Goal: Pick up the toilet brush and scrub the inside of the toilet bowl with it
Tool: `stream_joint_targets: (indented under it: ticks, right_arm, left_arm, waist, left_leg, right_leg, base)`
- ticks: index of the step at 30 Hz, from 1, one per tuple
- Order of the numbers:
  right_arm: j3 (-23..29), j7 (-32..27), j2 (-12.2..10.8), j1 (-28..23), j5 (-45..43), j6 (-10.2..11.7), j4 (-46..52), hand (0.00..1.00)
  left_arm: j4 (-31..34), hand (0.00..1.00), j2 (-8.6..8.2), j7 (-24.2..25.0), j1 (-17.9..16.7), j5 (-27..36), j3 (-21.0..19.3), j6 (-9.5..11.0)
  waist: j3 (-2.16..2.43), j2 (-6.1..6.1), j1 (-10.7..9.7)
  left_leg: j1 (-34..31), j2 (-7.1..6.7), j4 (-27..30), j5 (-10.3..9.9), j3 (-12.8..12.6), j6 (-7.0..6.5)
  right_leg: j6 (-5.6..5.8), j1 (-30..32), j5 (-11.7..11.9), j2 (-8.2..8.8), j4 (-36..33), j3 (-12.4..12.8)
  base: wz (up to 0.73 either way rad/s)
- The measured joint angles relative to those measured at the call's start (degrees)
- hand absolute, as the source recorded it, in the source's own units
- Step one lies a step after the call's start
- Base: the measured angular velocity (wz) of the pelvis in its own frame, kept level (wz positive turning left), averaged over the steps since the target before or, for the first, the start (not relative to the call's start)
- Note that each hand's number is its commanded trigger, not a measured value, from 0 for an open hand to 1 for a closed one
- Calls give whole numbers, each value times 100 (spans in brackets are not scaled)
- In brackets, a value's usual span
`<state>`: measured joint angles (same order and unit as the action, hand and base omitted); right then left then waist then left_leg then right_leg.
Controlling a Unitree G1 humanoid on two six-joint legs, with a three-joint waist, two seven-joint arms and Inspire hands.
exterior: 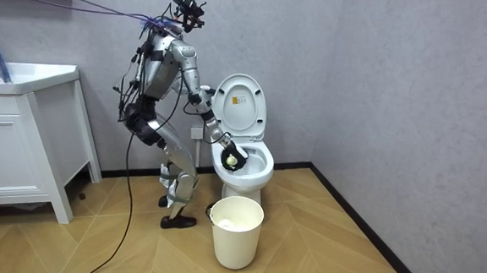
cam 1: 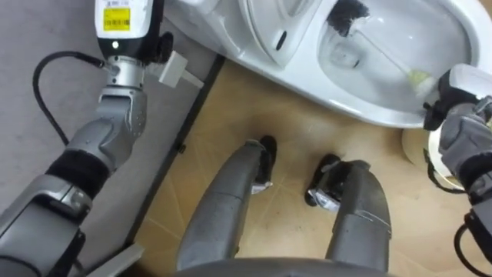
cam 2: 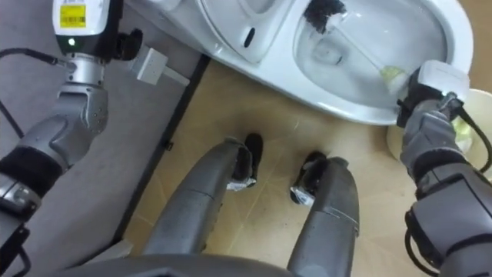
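The scrubbing looked to be under way rather than finished. The toilet brush (cam 1: 384, 50), with its black bristle head, clear shaft and yellow-green grip, was down inside the bowl of the white ceramic toilet (cam 1: 350, 101). Its bristles lay against the bowl's far inner wall just above the water, and its shaft slanted across to the near rim. There the right hand (cam 2: 421, 108) was closed round the grip end, holding the brush. The white lid (exterior: 239, 102) stood raised behind the bowl, so that step was done; by my judgement, sweeping the rest of the bowl and putting the brush away were left. How much of the bowl had been brushed could not be told, as no foam or streaks marked it. In the room view the robot stood bent forward close beside the bowl, with a white round plastic bucket (exterior: 236, 229) on the floor in front of it. The right hand's fingers were mostly hidden behind its own back, and the bowl's near inner wall lay under the rim. The left hand (cam 1: 124, 23), well to the left of the bowl, was cut off at the picture's edge, so I could not tell whether it was open.
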<state>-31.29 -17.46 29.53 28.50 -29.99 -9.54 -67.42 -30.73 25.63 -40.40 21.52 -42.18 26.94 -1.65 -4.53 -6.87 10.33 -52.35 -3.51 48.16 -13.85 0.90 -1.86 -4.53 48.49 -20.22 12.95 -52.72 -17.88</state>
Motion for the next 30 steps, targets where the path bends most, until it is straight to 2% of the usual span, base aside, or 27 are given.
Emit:
stream_joint_targets:
  ticks: [4, 7, 8, 9, 11, 12, 13, 14, 15, 17, 18, 22, 24, 27, 29, 30]
  right_arm:
    - [-56, 125, 27, -517, -249, 111, 3, 100]
    - [-126, 223, -98, -1008, -439, 236, -45, 100]
    - [-119, 275, -158, -1264, -480, 258, -8, 100]
    - [-92, 365, -229, -1465, -530, 254, -6, 100]
    - [-61, 442, -297, -1769, -641, 257, 63, 100]
    - [4, 455, -358, -1956, -676, 266, 71, 100]
    - [23, 473, -393, -2054, -677, 271, 83, 100]
    - [137, 557, -462, -2258, -685, 305, 90, 100]
    - [279, 603, -488, -2495, -709, 350, 112, 100]
    - [596, 622, -530, -2771, -746, 405, 158, 100]
    - [682, 629, -532, -2902, -746, 426, 159, 100]
    - [869, 694, -660, -3170, -792, 459, 325, 100]
    - [1035, 754, -854, -3251, -853, 539, 360, 100]
    - [1183, 790, -912, -3305, -903, 700, 547, 100]
    - [1393, 768, -991, -3391, -852, 736, 584, 100]
    - [1551, 759, -1053, -3442, -779, 749, 609, 100]
  left_arm:
    - [35, 0, 35, 314, -385, 93, -149, 170]
    - [42, 0, 23, 436, -852, 194, -294, 299]
    - [38, 0, 28, 529, -1024, 237, -351, 350]
    - [40, 0, 25, 593, -1202, 324, -421, 379]
    - [33, 0, 9, 701, -1438, 334, -463, 366]
    - [31, 0, -46, 814, -1625, 336, -559, 361]
    - [32, 0, -73, 873, -1732, 338, -631, 362]
    - [35, 0, -89, 993, -1938, 337, -717, 357]
    - [41, 0, -123, 1094, -2138, 333, -805, 348]
    - [203, 0, -168, 1150, -2499, 334, -948, 343]
    - [267, 0, -275, 1201, -2735, 338, -1032, 303]
    - [255, 0, -559, 1383, -3288, 416, -1377, 273]
    - [257, 0, -705, 1450, -3559, 485, -1653, 265]
    - [250, 0, -768, 1469, -3807, 740, -1800, 308]
    - [184, 0, -779, 1494, -4005, 876, -1882, 364]
    - [149, 0, -837, 1523, -4148, 884, -2025, 373]
  waist:
    - [28, -2, -3]
    - [98, 52, -52]
    - [167, 122, -76]
    - [205, 200, -130]
    - [253, 312, -222]
    - [293, 399, -238]
    - [313, 448, -238]
    - [357, 539, -271]
    - [378, 557, -340]
    - [405, 628, -383]
    - [421, 651, -380]
    - [428, 757, -357]
    - [411, 861, -358]
    - [405, 897, -362]
    - [410, 896, -359]
    - [415, 909, -355]
  left_leg:
    - [667, -13, -398, 9, 8, 22]
    - [1273, -1, -794, 20, -13, 45]
    - [1503, -8, -958, 33, -4, 64]
    - [1740, -11, -1120, 51, 4, 88]
    - [2104, 6, -1330, 74, 32, 113]
    - [2374, 64, -1482, 76, -9, 117]
    - [2517, 95, -1564, 77, -37, 120]
    - [2795, 121, -1719, 87, -34, 136]
    - [3054, 181, -1852, 88, -39, 140]
    - [3398, 203, -2110, 100, -19, 153]
    - [3613, 217, -2248, 100, -18, 154]
    - [4164, 226, -2557, 100, -27, 154]
    - [4512, 230, -2750, 100, -15, 156]
    - [4706, 231, -2793, 99, -15, 157]
    - [4913, 262, -2902, 96, -13, 162]
    - [5040, 274, -2951, 96, -12, 163]
  right_leg:
    - [50, -614, -34, -41, 312, -13]
    - [61, -1181, -30, -104, 653, -29]
    - [73, -1383, -35, -117, 791, -34]
    - [78, -1613, -38, -127, 932, -67]
    - [90, -1996, -36, -185, 1182, -97]
    - [106, -2267, -23, -260, 1384, -97]
    - [110, -2413, -11, -300, 1494, -96]
    - [122, -2728, 6, -353, 1722, -152]
    - [156, -3103, 51, -445, 2017, -264]
    - [204, -3471, 106, -556, 2359, -273]
    - [233, -3700, 150, -611, 2558, -264]
    - [273, -4254, 215, -693, 2953, -263]
    - [283, -4563, 220, -715, 3138, -273]
    - [291, -4799, 224, -748, 3296, -255]
    - [304, -5017, 236, -784, 3409, -261]
    - [308, -5131, 241, -797, 3430, -229]
  base:
    - [6]
    - [-5]
    - [0]
    - [4]
    - [-3]
    - [-11]
    - [-13]
    - [8]
    - [18]
    - [13]
    - [-3]
    - [-9]
    - [0]
    - [-2]
    - [0]
    - [0]
